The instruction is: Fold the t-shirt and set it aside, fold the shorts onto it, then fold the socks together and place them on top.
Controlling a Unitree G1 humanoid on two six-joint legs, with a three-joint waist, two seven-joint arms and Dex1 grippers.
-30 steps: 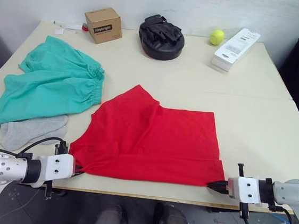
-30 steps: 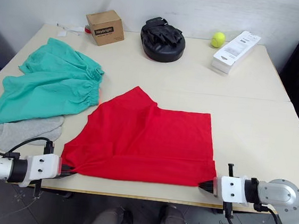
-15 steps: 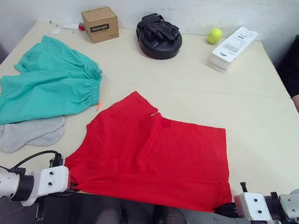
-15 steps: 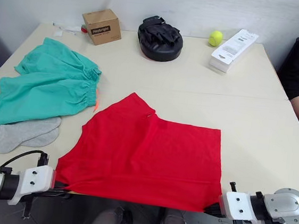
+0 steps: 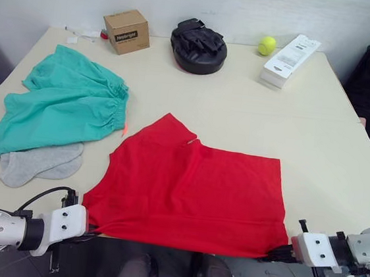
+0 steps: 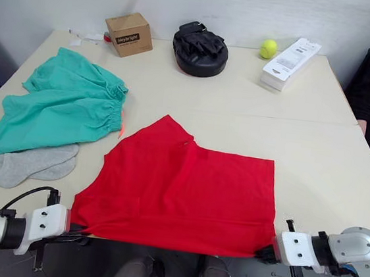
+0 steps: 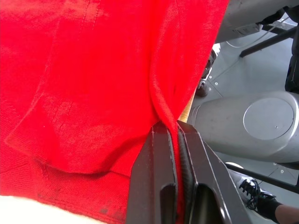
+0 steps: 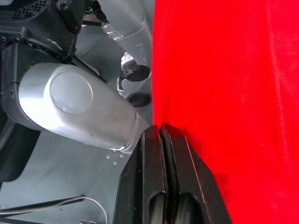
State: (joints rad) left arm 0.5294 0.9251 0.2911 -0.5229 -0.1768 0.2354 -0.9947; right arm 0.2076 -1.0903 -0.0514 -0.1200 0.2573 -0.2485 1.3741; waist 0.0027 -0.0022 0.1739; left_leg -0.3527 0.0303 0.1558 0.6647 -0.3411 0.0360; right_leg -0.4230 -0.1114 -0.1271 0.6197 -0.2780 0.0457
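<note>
A: Where does the t-shirt [image 5: 189,188] lie?

B: Partly folded at the near middle of the table [image 5: 317,139]; its near fold hangs just over the near edge, and one sleeve points toward eleven o'clock.

A: And the left gripper [image 7: 176,135]?

B: At the shirt's seven o'clock corner; the two black fingers [image 7: 156,158] are pressed together with a fold of red cloth pinched between them; the wrist view shows the cloth bunching up from the pinch.

A: The right gripper [image 8: 161,130]?

B: At the five o'clock corner; fingers [image 8: 150,154] closed to no gap, gripping the shirt's edge.

A: The other garments?

B: The shorts [image 5: 60,102] lie crumpled at ten o'clock from the shirt, waistband toward it, just apart; the socks [image 5: 40,162] lie at nine o'clock, partly tucked under the shorts' near edge; neither touches a gripper.
</note>
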